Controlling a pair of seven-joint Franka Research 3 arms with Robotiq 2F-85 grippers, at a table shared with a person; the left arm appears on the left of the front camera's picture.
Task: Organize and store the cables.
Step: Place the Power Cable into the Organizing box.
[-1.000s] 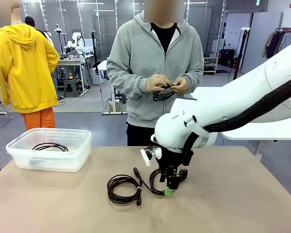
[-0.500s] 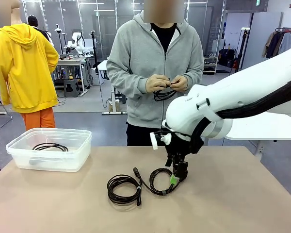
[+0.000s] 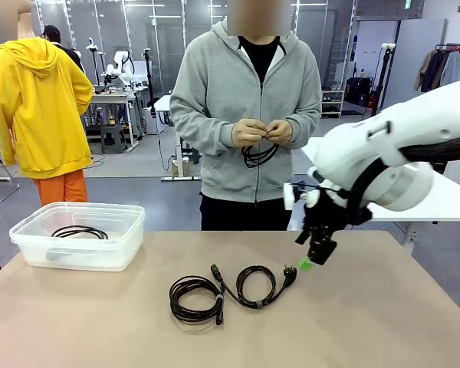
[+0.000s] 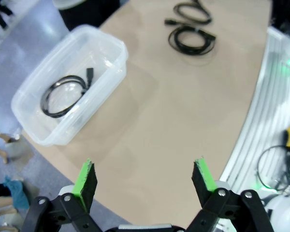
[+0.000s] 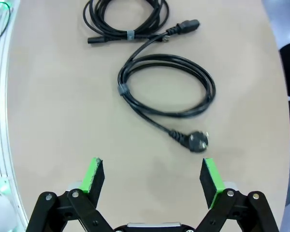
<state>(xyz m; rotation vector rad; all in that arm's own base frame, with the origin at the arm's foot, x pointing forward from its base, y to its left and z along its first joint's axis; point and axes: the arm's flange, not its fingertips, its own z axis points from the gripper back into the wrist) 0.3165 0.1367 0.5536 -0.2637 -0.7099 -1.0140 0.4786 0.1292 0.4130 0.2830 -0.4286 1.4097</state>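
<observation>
Two coiled black cables lie side by side mid-table: a tighter coil [image 3: 194,299] [image 5: 125,17] on the left and a looser banded coil [image 3: 257,286] [image 5: 166,87] whose plug [image 3: 290,274] [image 5: 195,140] points right. My right gripper [image 3: 313,259] [image 5: 154,176] hangs open just above the table, right of that plug, with nothing between its pads. A third cable [image 3: 78,231] [image 4: 65,92] rests inside the clear bin [image 3: 31,249] [image 4: 111,46]. My left gripper [image 4: 145,176] is open and empty, high over the table's edge near the bin. The person holds another cable [image 3: 258,155] in both hands.
The person in a grey hoodie [image 3: 245,92] stands at the far edge, behind the coils. The clear bin occupies the far left of the table. Bare tabletop [image 3: 383,322] stretches to the right and front of the coils.
My right gripper opened, let go of the looser coil, and rose away to the right. That coil now lies flat beside the other one.
</observation>
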